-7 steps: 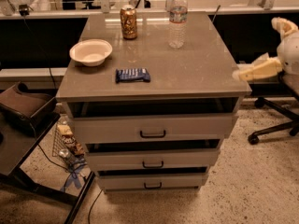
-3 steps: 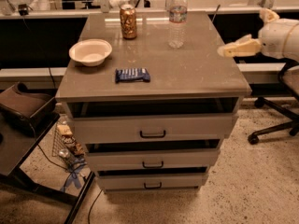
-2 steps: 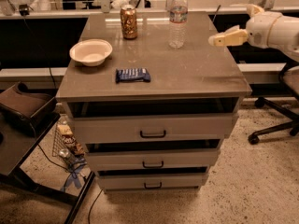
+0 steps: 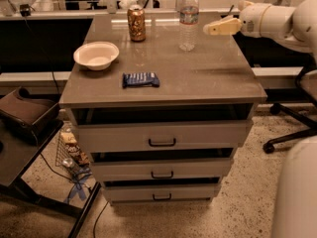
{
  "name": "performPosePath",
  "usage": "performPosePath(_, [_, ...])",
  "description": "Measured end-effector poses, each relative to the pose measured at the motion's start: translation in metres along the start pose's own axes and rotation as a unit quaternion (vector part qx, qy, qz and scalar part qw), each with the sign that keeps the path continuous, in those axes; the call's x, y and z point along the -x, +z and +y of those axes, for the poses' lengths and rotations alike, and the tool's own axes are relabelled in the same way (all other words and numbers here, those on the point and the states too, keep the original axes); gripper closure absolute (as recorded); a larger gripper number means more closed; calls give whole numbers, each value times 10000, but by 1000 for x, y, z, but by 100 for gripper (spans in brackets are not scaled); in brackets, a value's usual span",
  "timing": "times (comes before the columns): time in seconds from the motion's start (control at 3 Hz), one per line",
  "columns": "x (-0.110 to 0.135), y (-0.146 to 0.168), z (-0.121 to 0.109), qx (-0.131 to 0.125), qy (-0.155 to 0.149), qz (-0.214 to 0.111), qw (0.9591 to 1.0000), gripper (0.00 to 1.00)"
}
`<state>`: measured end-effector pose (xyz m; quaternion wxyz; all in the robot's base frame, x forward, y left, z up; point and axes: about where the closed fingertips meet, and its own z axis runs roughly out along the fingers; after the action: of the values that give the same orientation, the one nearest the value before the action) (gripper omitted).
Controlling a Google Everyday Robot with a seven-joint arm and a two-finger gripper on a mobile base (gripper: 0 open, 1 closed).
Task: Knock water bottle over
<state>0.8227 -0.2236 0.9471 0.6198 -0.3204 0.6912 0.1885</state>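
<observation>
The water bottle is clear ribbed plastic with a white cap and a pale label band. It stands upright at the back of the grey cabinet top, right of centre. My gripper reaches in from the right on a white arm. Its pale tip is just right of the bottle at about mid-height, a short gap away.
A gold-brown drink can stands left of the bottle. A white bowl and a dark blue snack bar lie nearer the front left. Drawers sit below. A chair base is on the floor at right.
My arm has swung left and toward the back, from off the cabinet's right side to just beside the bottle. The bottle, can, bowl and snack bar have not moved.
</observation>
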Motion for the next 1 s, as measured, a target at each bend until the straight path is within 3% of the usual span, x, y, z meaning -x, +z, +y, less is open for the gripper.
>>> performPosePath(0.33, [0,37,8,201,274,-204,9992,0])
performPosePath(1.0, [-1,88,14,364,385,-600,9968,0])
